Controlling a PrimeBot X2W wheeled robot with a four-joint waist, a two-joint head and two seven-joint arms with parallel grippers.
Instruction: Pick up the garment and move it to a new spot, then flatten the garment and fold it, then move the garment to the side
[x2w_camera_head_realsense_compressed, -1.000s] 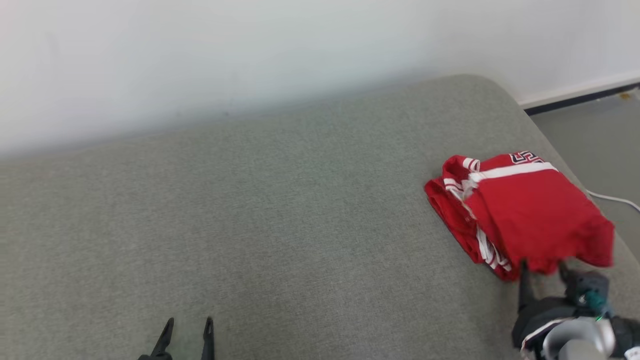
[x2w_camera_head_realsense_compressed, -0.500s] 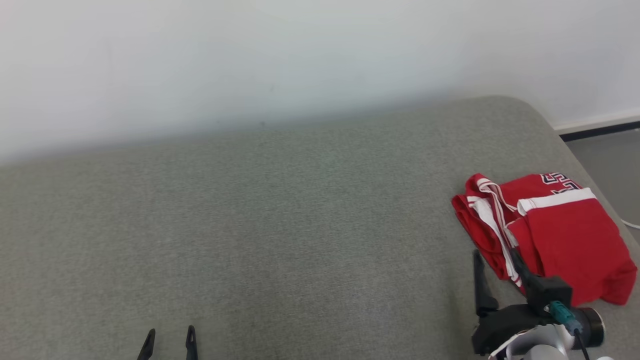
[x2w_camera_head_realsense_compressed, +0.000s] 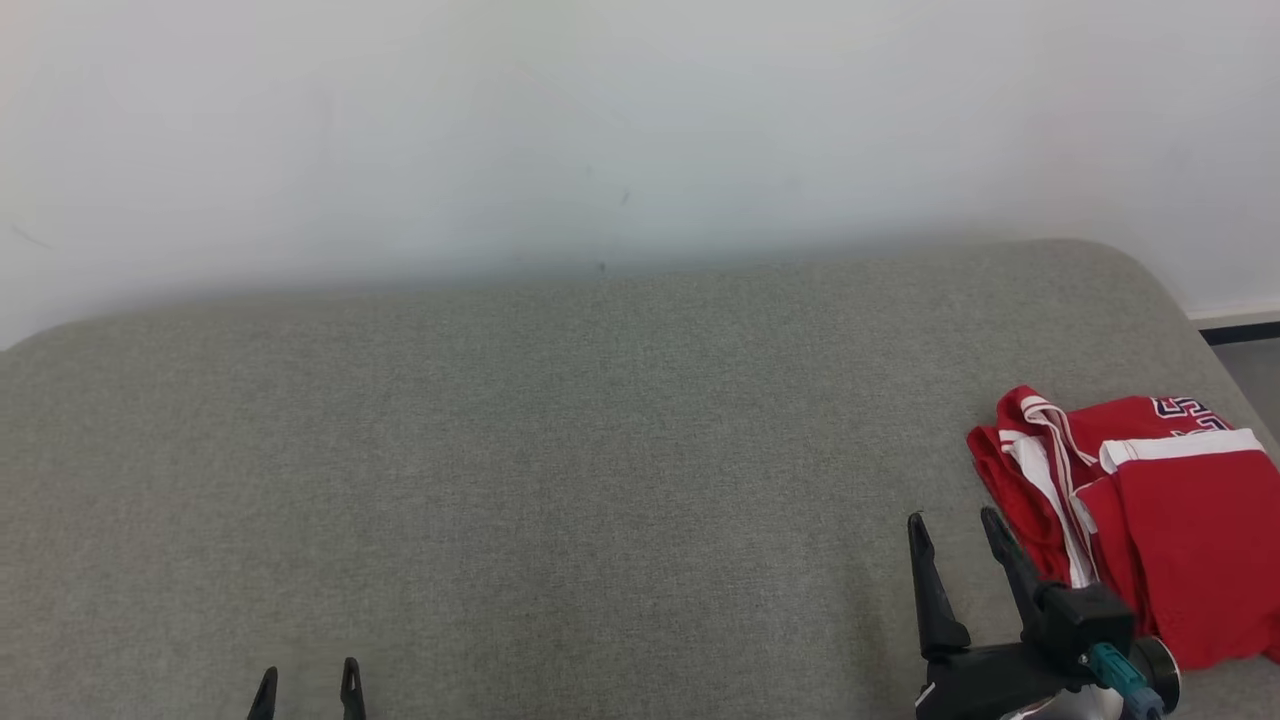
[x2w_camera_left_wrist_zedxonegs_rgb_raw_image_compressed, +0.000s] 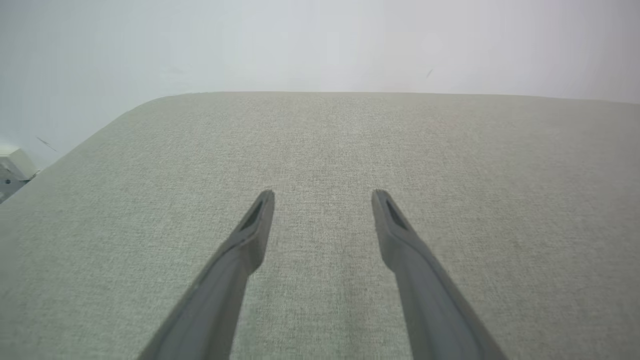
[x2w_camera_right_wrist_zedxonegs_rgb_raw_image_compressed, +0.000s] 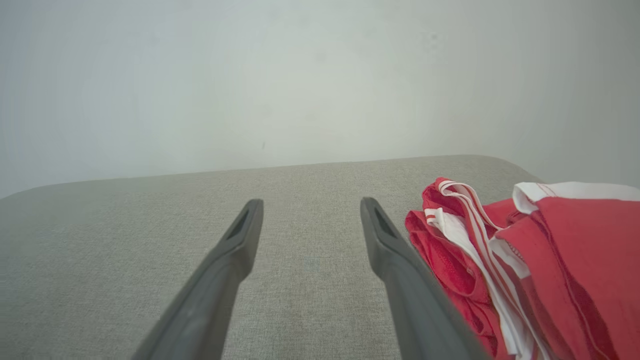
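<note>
Garment (x2w_camera_head_realsense_compressed: 1180, 540) first: it is red with white stripes (x2w_camera_head_realsense_compressed: 1180, 447), and it lies folded in a small pile just beside the right gripper (x2w_camera_head_realsense_compressed: 951, 515), on that gripper's right side. The right gripper is spread wide and has nothing in it. Its two long dark fingers point toward the far edge of the gray cushion (x2w_camera_head_realsense_compressed: 560, 450), and between them you see bare gray cloth. The finger (x2w_camera_right_wrist_zedxonegs_rgb_raw_image_compressed: 400, 270) nearer the pile runs right along the pile's left edge. It is so close that I cannot tell if it touches the cloth or not. In the right wrist view the red folds and white bands bunch up next to that finger, and a flatter red layer lies on top, farther to the right. The pile sits at the right edge of the cushion, a bit closer to the near edge than to the far one. Some dark letters or numbers (x2w_camera_head_realsense_compressed: 1180, 408) show on its far corner, but they are too small to read. The left gripper (x2w_camera_head_realsense_compressed: 309, 668) is well apart from the pile, over by the near edge on the left. It is spread wide too and holds nothing, with bare gray cushion under it. Past the far edge of the cushion stands a plain white wall (x2w_camera_head_realsense_compressed: 600, 130).
</note>
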